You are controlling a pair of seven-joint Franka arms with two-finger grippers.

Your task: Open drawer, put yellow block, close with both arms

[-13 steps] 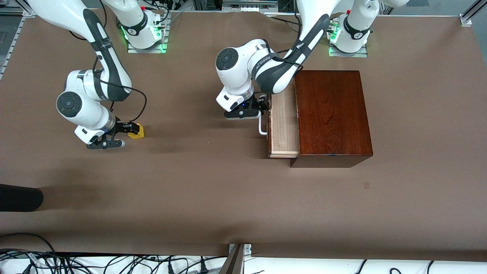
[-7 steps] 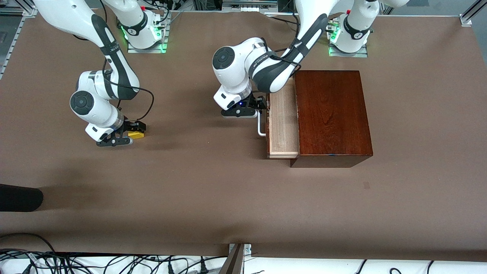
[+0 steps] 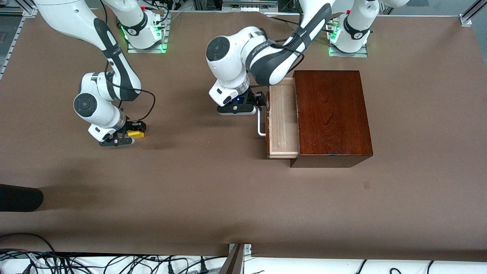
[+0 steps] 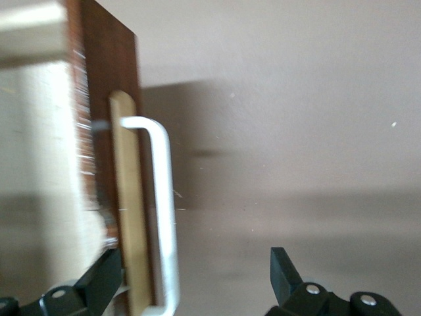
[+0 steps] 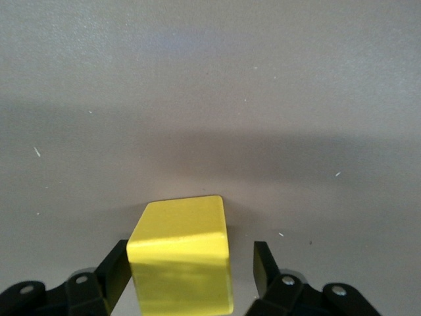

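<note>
Robotics lab test bench

Two white arms (image 3: 114,76) are bolted on metal plates with green status lights (image 3: 144,36) to a brown-covered table (image 3: 213,198), aluminium framing (image 3: 466,17) at its corners and loose cables (image 3: 114,264) along the near edge.

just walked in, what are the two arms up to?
The drawer of the wooden box is pulled partly out. The left claw is open, held above the drawer's white handle. Toward the right arm's end of the table, the right claw is open around the yellow block, which sits on the table, one finger touching it, a gap at the other. Drawer looks empty.
</note>
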